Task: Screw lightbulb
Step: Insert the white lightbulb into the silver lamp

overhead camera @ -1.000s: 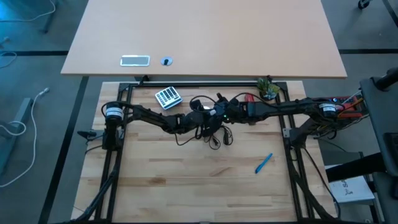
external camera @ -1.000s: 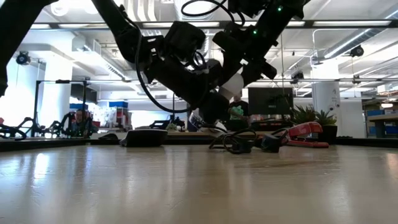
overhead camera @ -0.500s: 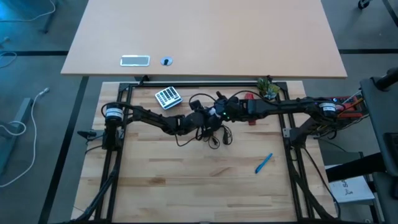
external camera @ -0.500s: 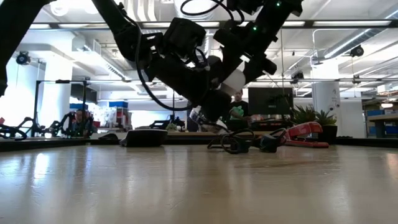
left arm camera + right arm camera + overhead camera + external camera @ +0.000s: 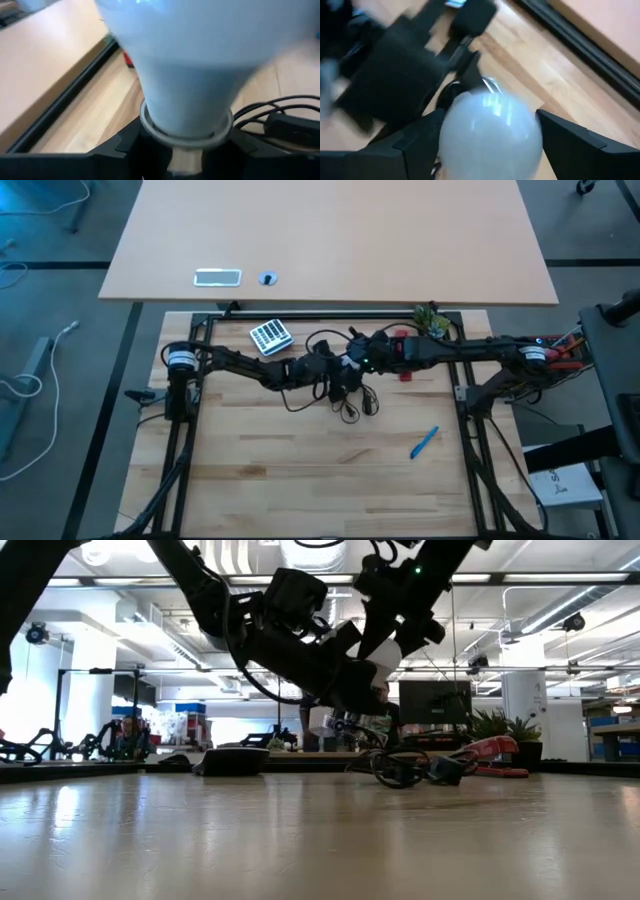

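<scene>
The whitish frosted lightbulb (image 5: 490,132) is held in the air between my two grippers over the far middle of the table, also seen in the low view (image 5: 386,664). Its narrow end sits in the silver socket (image 5: 186,128), whose black cord (image 5: 350,398) trails down onto the table. My left gripper (image 5: 326,368) is shut on the socket. My right gripper (image 5: 353,360) is closing around the bulb's globe. My left gripper holds the socket just below its silver rim (image 5: 220,131), pinched between the two fingers (image 5: 125,145), coming from the table's left. The socket is lifted clear, with the bulb sticking out ahead of the fingers. The fingers hide the socket's body. My right gripper has the bulb's round globe (image 5: 470,125) between its two open fingers (image 5: 570,137), one on each side, coming from the table's right. The bulb is clear of the table, its narrow end pointing away toward my left gripper.
A red stapler (image 5: 488,752) and a small potted plant (image 5: 432,322) stand at the far right. A grey keypad (image 5: 269,336) lies at the far left and a blue pen (image 5: 424,442) toward the near right. The near half of the wooden table (image 5: 300,480) holds nothing else.
Both grippers have gone a little up, the left one also toward the right and the near edge, with the bulb and socket between them. The cord's loops on the table have been dragged along toward the right.
</scene>
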Motion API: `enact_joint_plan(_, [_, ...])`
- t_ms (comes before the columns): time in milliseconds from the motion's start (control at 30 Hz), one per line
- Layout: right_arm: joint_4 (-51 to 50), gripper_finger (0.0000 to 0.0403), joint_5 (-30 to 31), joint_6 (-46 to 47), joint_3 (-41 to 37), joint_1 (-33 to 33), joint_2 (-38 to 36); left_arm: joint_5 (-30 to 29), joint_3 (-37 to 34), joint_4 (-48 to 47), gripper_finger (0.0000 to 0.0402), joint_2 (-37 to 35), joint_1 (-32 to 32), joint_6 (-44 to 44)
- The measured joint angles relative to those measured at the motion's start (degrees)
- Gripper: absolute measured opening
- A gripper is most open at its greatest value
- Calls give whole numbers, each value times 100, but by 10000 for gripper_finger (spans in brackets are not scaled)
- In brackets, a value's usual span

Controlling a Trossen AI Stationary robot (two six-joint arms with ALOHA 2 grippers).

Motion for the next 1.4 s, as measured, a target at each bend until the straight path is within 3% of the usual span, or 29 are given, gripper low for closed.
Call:
enact_joint_plan(333, [-93,284,26,-337,-28,215,-591,193,-140,136,157,17,237,-282])
enact_joint_plan(500, [-87,276,88,-459,-246,349,-913,1081,-570,1205,157,20,318,-613])
enact_joint_plan(667, [200,266,249,-160,-928,460,-1248,1050,-806,1319,157,24,355,-661])
enact_joint_plan(967, [1918,257,263,630,-2426,519,-1506,810,-1095,1740,158,49,353,-613])
enact_joint_plan(1033, [2257,256,246,726,-2628,524,-1509,700,-1148,1744,181,90,357,-621])
enact_joint_plan(1200, [2457,261,242,798,-2708,519,-1489,425,-1188,1859,243,232,353,-726])
enact_joint_plan(1400, [2466,271,262,800,-2710,518,-1496,442,-1196,1859,246,321,348,-716])
